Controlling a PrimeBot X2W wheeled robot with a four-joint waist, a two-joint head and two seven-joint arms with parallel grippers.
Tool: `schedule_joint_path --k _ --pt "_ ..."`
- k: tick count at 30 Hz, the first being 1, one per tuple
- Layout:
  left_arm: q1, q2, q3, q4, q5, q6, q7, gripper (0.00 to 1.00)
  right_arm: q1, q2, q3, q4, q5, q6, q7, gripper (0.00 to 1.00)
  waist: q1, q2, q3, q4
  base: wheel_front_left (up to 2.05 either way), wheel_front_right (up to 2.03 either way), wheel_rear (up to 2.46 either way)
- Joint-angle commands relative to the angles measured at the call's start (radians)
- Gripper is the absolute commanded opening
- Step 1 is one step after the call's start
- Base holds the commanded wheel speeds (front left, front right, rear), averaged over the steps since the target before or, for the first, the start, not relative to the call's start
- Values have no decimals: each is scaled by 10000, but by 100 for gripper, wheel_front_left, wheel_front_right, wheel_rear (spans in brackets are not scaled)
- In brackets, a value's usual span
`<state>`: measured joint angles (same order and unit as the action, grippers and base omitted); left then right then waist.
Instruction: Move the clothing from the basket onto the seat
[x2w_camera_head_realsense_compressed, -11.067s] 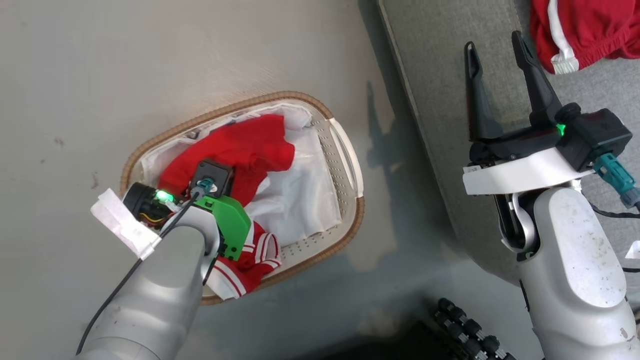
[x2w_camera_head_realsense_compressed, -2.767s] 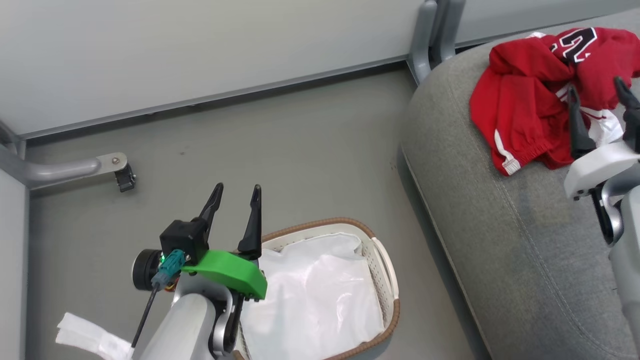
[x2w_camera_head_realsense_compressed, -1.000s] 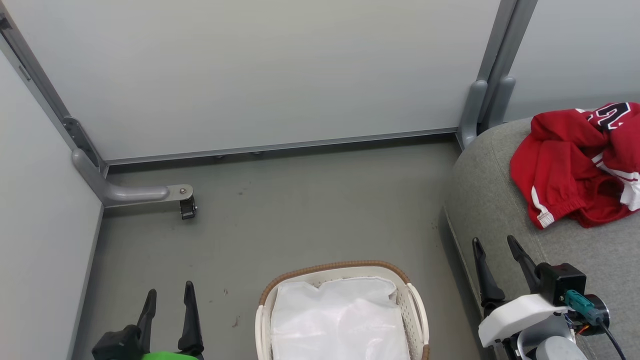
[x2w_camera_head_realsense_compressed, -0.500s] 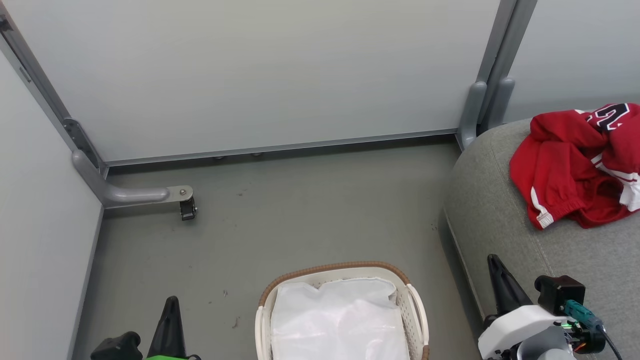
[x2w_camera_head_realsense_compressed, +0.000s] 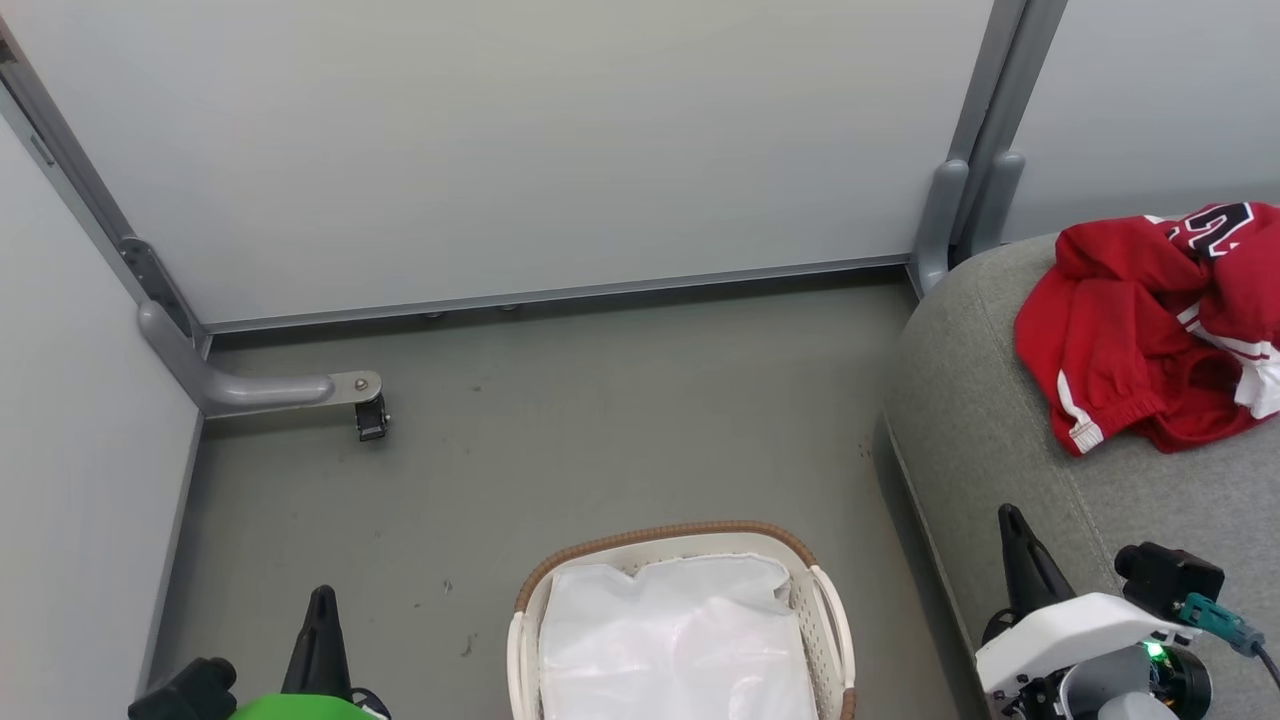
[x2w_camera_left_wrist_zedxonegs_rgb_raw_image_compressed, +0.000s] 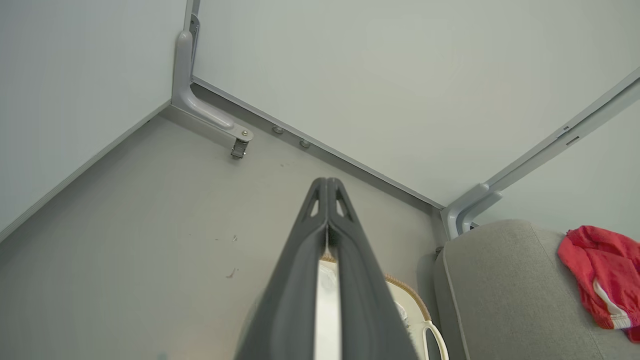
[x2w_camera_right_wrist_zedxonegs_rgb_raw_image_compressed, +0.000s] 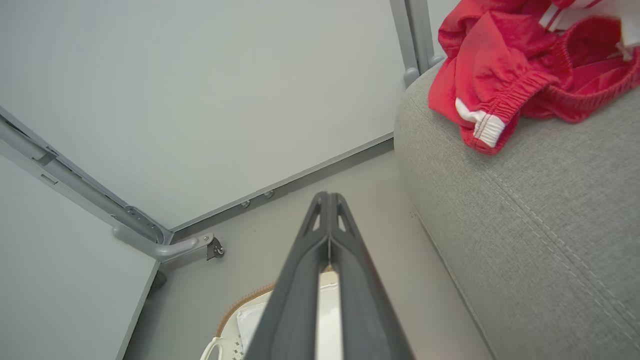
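Since a second ago our left gripper (x2w_camera_head_realsense_compressed: 321, 625) and right gripper (x2w_camera_head_realsense_compressed: 1018, 550) have both pinched closed, empty. Beside the seat (x2w_camera_head_realsense_compressed: 1000, 440), the basket (x2w_camera_head_realsense_compressed: 660, 535) holds only its liner (x2w_camera_head_realsense_compressed: 680, 640). The clothing (x2w_camera_head_realsense_compressed: 1120, 330) lies heaped on the seat. We judge the job done and should park both arms clear.

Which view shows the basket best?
Head view: the basket shows its brown woven rim, perforated side and white liner, cropped by the bottom edge. In the wrist views the shut left gripper and right gripper hide most of it, leaving rim slivers.
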<state>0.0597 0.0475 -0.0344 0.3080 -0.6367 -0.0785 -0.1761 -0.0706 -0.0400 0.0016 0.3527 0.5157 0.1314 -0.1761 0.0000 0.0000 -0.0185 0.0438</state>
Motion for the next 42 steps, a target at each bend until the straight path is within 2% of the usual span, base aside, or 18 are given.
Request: schedule_joint_path --k 1,21,42 --pt "-334 24 85 -173 -416 -55 85 0 -197 -53 -81 -219 445 -2 93 0 0 0 4 -6 0 0 0" --pt "-734 30 473 -315 -2946 -193 849 0 -273 -75 -376 -474 3292 -4 854 0 0 0 43 -87 0 0 0" --pt "-1075 35 808 -427 -5120 -298 1510 0 -333 -94 -632 -685 5741 -7 1513 0 0 0 85 -172 0 0 0"
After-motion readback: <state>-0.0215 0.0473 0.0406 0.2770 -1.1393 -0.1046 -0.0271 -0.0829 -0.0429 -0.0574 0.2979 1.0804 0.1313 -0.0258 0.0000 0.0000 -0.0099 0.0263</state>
